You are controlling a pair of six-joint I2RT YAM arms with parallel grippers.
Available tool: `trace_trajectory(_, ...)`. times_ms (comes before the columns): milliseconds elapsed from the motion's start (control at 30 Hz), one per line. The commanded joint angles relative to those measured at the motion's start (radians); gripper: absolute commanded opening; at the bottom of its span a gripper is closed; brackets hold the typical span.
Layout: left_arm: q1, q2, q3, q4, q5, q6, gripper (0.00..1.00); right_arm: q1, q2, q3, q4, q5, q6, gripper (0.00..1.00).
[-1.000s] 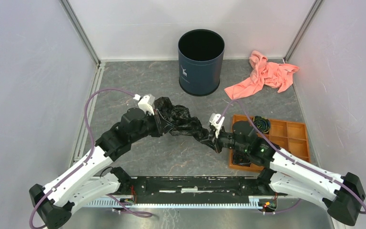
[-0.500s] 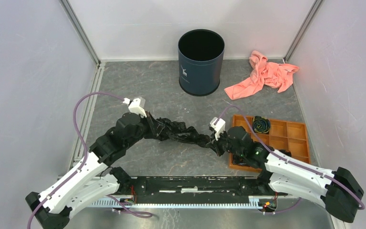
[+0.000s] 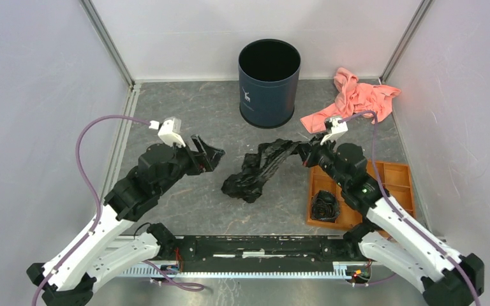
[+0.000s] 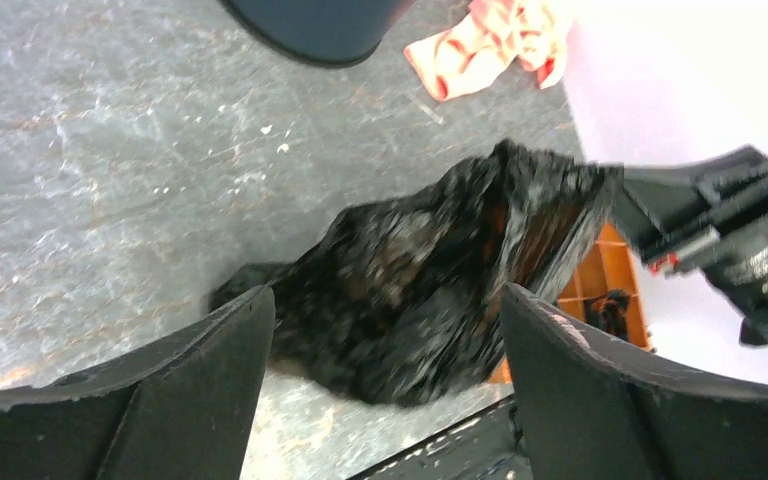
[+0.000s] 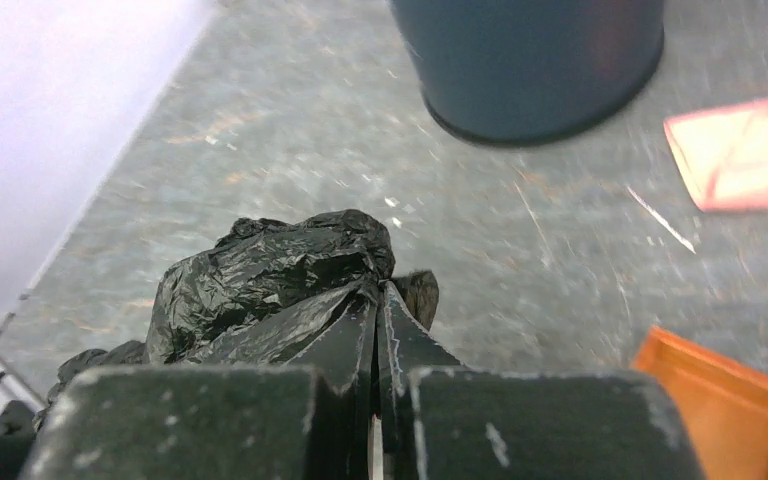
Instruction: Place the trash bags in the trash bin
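Note:
The trash bag (image 3: 258, 169) is a crumpled black film strung from above the table middle up to my right gripper (image 3: 303, 150), which is shut on its upper end. In the right wrist view the closed jaws (image 5: 378, 290) pinch the film, and the bag (image 5: 270, 275) bulges just beyond them. My left gripper (image 3: 207, 153) stands open to the left of the bag, apart from it. In the left wrist view the bag (image 4: 430, 270) lies beyond the spread fingers (image 4: 210, 370). The navy trash bin (image 3: 268, 83) stands upright and open at the back centre, also seen as bin (image 5: 530, 60).
A salmon-pink cloth (image 3: 354, 99) lies right of the bin. An orange compartment tray (image 3: 392, 182) sits at the right near the right arm, with a black roll (image 3: 325, 205) in it. White walls with metal rails close the left, back and right sides.
The left gripper opened, let go of the bag and drew back to the left. The right gripper carried its end up and toward the back right; the freed end swung in the air above the table.

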Motion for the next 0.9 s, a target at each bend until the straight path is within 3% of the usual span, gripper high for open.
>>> trace_trajectory(0, 0.003, -0.013, -0.097, -0.018, -0.009, -0.008, 0.94, -0.097, 0.140, -0.041, 0.005, -0.146, 0.080, 0.00)
trace_trajectory(133, 0.003, 0.013, -0.183, 0.017, 0.050, -0.049, 1.00, -0.099, 0.302, 0.020, -0.086, -0.214, -0.087, 0.00)
trace_trajectory(367, 0.003, 0.059, -0.376, 0.161, 0.084, -0.093, 1.00, -0.122, 0.348, 0.053, -0.141, 0.238, -0.216, 0.00)
trace_trajectory(433, 0.003, 0.079, -0.407, 0.200, 0.078, -0.108, 1.00, -0.127, 0.376, 0.085, -0.150, 0.298, -0.241, 0.00)
trace_trajectory(700, 0.011, 0.201, -0.390, 0.213, -0.027, -0.111, 1.00, -0.126, 0.318, -0.043, -0.002, -0.014, -0.287, 0.07)
trace_trajectory(800, 0.067, 0.255, -0.435, 0.349, 0.062, -0.108, 0.98, -0.126, 0.314, -0.052, -0.017, -0.011, -0.305, 0.08)
trace_trajectory(867, 0.150, 0.321, -0.464, 0.432, 0.208, -0.094, 0.91, -0.127, 0.313, -0.050, -0.027, 0.004, -0.320, 0.07)
